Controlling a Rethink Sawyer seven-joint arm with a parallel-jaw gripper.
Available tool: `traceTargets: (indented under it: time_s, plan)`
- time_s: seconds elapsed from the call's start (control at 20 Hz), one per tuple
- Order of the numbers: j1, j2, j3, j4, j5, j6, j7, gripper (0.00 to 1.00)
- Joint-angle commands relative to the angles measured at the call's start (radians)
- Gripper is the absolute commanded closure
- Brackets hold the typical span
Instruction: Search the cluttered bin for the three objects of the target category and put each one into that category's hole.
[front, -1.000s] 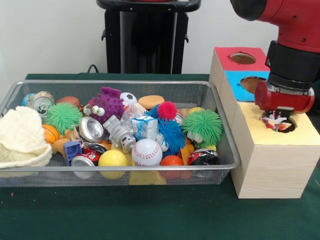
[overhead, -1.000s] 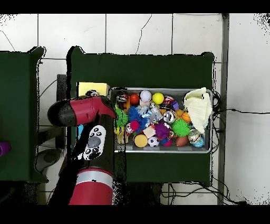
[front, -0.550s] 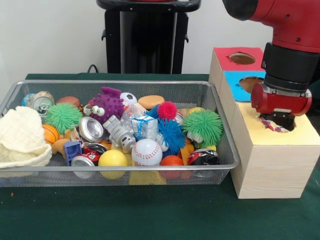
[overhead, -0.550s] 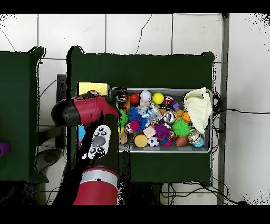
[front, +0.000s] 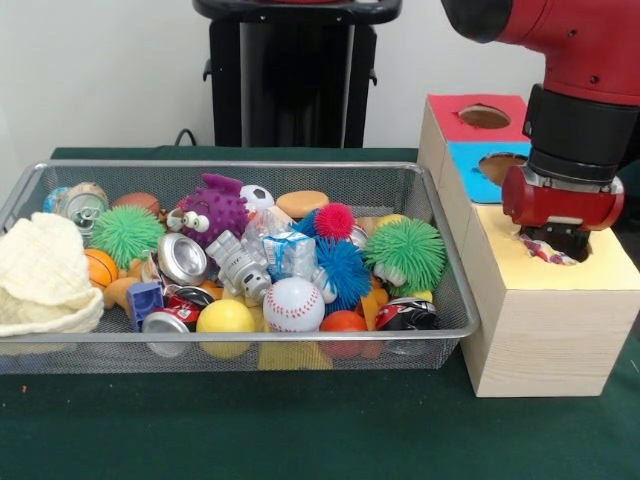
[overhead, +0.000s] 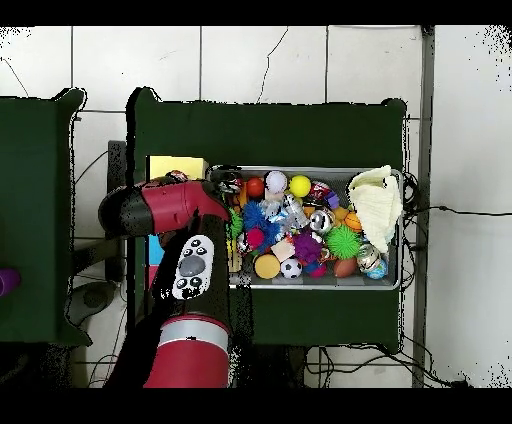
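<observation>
Over the yellow hole (front: 560, 252) hangs one end effector (front: 553, 247), grip state unclear; two green spiky balls (front: 405, 252) in the bin (front: 240, 338).

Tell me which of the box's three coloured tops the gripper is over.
The yellow top, the section nearest the camera. The gripper hangs at its hole; the blue top and the red top lie behind it.

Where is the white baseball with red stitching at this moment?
In the front view, the white baseball with red stitching lies near the front wall of the wire mesh bin, between the yellow ball and the orange ball.
</observation>
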Motion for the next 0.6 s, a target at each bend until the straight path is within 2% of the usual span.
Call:
traceTargets:
  time_s: [0.05, 0.2, 0.35, 0.55, 0.6]
  plan:
    - [-0.037, 0.011, 0.113, 0.065, -0.002, 0.271, -0.018, 0.0]
    - [-0.054, -0.008, 0.113, -0.007, -0.003, 0.4, -0.047, 0.0]
    - [-0.076, -0.02, 0.117, -0.143, -0.011, 0.57, -0.096, 0.0]
    - [-0.1, -0.016, 0.127, -0.275, -0.039, 0.727, -0.148, 0.0]
    - [-0.103, -0.015, 0.13, -0.284, -0.042, 0.737, -0.149, 0.0]
